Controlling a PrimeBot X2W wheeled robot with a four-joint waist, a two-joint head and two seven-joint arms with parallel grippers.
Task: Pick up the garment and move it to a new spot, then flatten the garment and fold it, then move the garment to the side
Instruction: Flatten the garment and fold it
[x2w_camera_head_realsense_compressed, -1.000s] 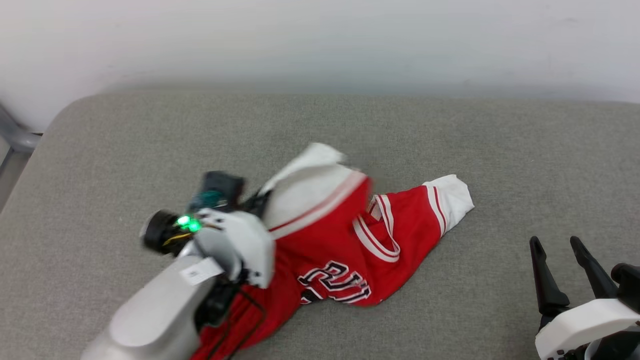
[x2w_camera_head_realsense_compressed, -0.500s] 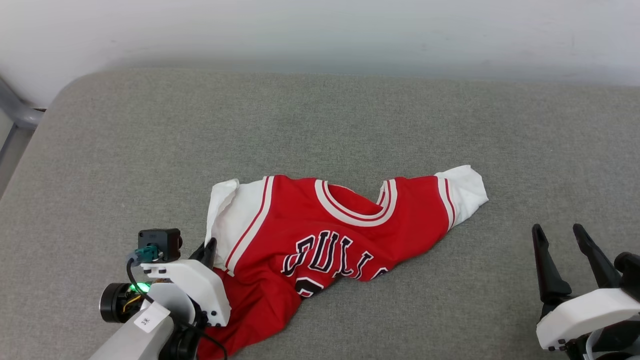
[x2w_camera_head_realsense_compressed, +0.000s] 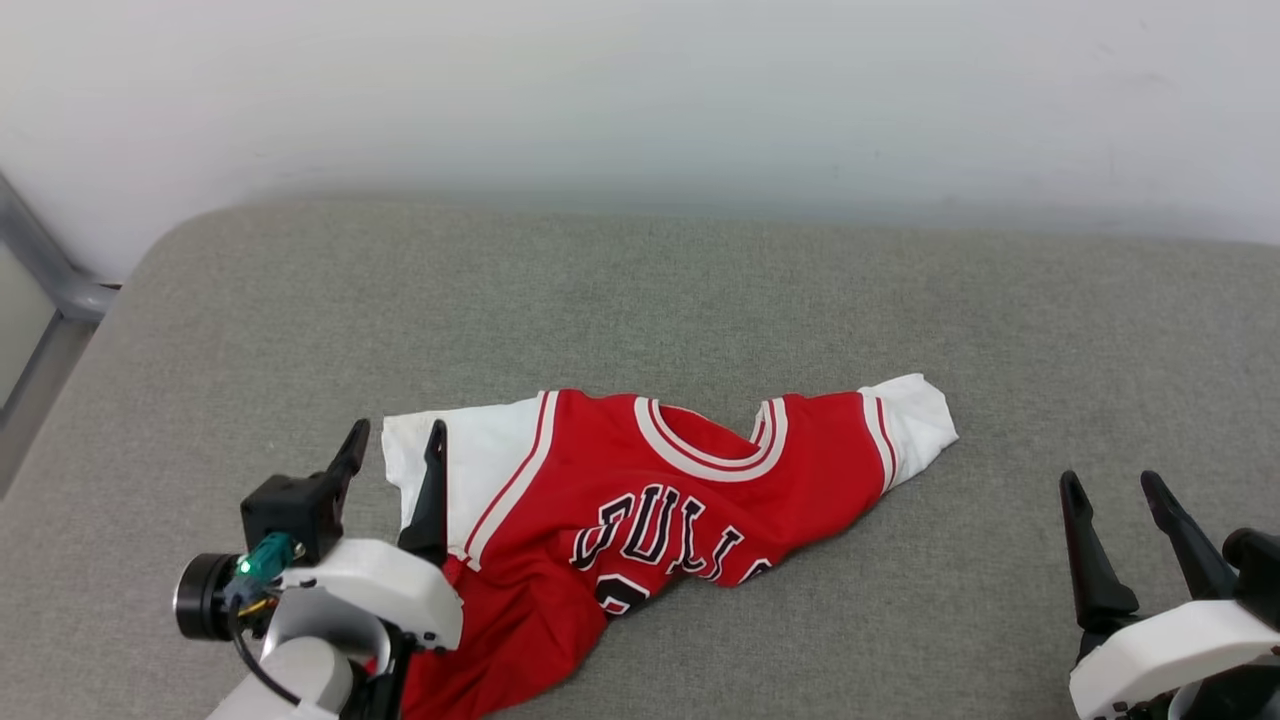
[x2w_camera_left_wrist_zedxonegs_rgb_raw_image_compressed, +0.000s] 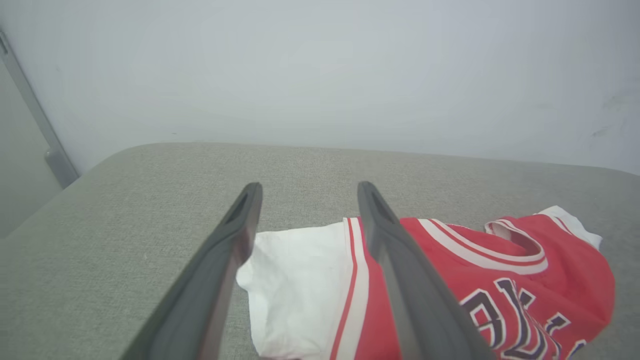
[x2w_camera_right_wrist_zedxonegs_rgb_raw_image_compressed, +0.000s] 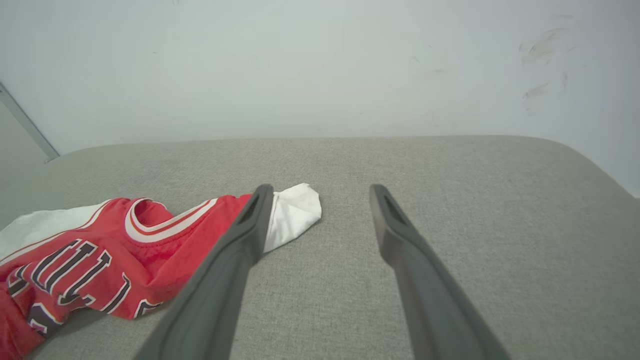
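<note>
The garment (x2w_camera_head_realsense_compressed: 640, 500), a red jersey with white sleeves and black-and-white lettering, lies face up and rumpled on the grey cushioned surface (x2w_camera_head_realsense_compressed: 700, 290). My left gripper (x2w_camera_head_realsense_compressed: 397, 452) stands open over its white left sleeve (x2w_camera_left_wrist_zedxonegs_rgb_raw_image_compressed: 295, 280), one finger on each side of the sleeve's edge, holding nothing. In the left wrist view the left gripper (x2w_camera_left_wrist_zedxonegs_rgb_raw_image_compressed: 305, 192) shows the sleeve lying between its fingers. My right gripper (x2w_camera_head_realsense_compressed: 1110, 490) is open at the lower right, apart from the garment (x2w_camera_right_wrist_zedxonegs_rgb_raw_image_compressed: 100, 255), whose other white sleeve (x2w_camera_right_wrist_zedxonegs_rgb_raw_image_compressed: 295, 212) lies just left of the right gripper (x2w_camera_right_wrist_zedxonegs_rgb_raw_image_compressed: 322, 195).
A pale wall (x2w_camera_head_realsense_compressed: 640, 90) runs behind the grey surface. A grey metal frame (x2w_camera_head_realsense_compressed: 50, 270) stands at the left edge. The surface has rounded corners at the back left and, in the right wrist view, at the right (x2w_camera_right_wrist_zedxonegs_rgb_raw_image_compressed: 575, 150).
My left gripper pulled the sleeve down and left, spreading the jersey front-up, then opened and let go. The head camera shifted. The right gripper stayed put.
</note>
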